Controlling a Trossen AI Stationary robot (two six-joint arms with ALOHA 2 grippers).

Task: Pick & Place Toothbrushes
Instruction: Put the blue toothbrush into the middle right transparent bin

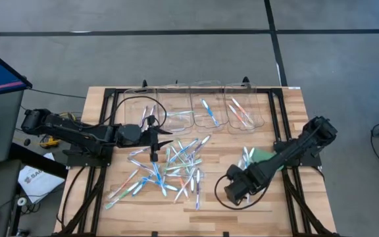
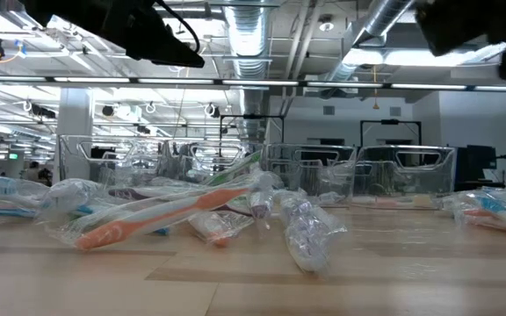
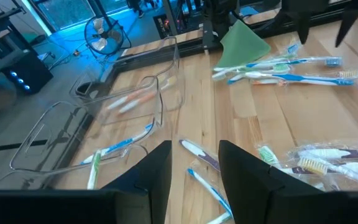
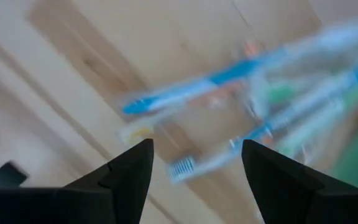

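Fingers of the left gripper [image 3: 194,180] spread, nothing between, hovering over loose toothbrushes [image 1: 170,168] on the counter [image 1: 295,112]. Right gripper [image 4: 194,165] fingers also apart, few more toothbrushes just beyond, beside green cloth [image 1: 263,156].

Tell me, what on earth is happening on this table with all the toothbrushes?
Two robot arms are sorting a pile of toothbrushes from the wooden table into clear bins at its far edge. A few brushes already lie in the bins. The left gripper hovers over the pile with its fingers apart and nothing between them. The right gripper is open and empty, near a smaller bunch beside a green piece.
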